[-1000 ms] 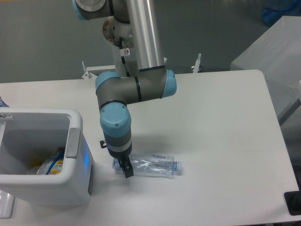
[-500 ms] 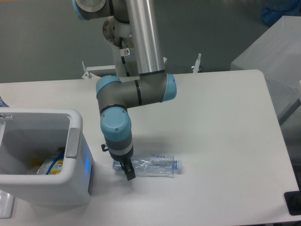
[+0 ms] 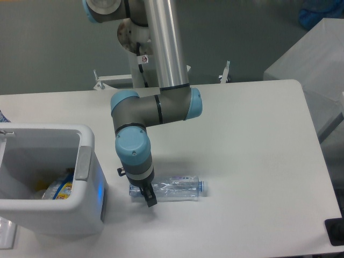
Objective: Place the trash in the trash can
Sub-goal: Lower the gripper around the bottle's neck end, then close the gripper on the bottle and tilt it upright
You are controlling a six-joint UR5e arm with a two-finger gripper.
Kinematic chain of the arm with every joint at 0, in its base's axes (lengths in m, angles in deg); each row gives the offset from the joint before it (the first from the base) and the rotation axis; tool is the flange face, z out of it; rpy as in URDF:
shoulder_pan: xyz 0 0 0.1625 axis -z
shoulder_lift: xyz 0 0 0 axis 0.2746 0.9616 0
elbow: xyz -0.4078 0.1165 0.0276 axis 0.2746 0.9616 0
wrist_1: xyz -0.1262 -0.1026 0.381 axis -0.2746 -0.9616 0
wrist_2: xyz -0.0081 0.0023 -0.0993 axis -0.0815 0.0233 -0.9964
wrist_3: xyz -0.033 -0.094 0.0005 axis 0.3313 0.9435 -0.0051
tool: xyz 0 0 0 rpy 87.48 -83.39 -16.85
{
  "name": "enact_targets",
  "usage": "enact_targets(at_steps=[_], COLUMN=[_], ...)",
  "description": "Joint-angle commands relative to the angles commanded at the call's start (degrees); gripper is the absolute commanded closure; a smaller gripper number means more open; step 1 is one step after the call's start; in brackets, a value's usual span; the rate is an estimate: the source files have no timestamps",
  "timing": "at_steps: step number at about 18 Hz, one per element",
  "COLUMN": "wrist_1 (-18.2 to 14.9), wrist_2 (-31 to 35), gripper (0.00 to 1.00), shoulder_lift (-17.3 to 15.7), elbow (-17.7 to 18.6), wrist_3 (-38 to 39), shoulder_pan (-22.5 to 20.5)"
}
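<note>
The clear crushed plastic bottle (image 3: 177, 189) lies on its side on the white table, cap end to the right. My gripper (image 3: 145, 192) points straight down over the bottle's left end. One dark finger (image 3: 151, 200) shows in front of the bottle's near side and the other is hidden behind it. The jaws look open astride the bottle, which rests uncrushed on the table. The white trash can (image 3: 86, 156) stands at the left, close beside the gripper. Inside it lies the blue snack wrapper (image 3: 58, 189).
A grey covered block (image 3: 314, 59) stands past the table's right edge. A black object (image 3: 334, 231) sits at the front right corner. Metal brackets (image 3: 224, 72) stand behind the table's far edge beside the arm's column.
The wrist and gripper have sunk slightly lower and a touch to the right over the bottle's left end. The bottle and the trash can have not moved.
</note>
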Motion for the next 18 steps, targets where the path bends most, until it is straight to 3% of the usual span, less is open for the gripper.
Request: enact_targets(at_steps=[8, 14, 18], wrist_1=[0.1, 0.1, 0.0], wrist_2=[-0.1, -0.1, 0.1], gripper=[0.24, 0.26, 0.34], shoulder_lift=[0.3, 0.3, 0.3], elbow=[-0.4, -0.7, -0.7], wrist_3=[1.8, 1.8, 2.7], shoulder_pan=[0.0, -0.1, -0.1])
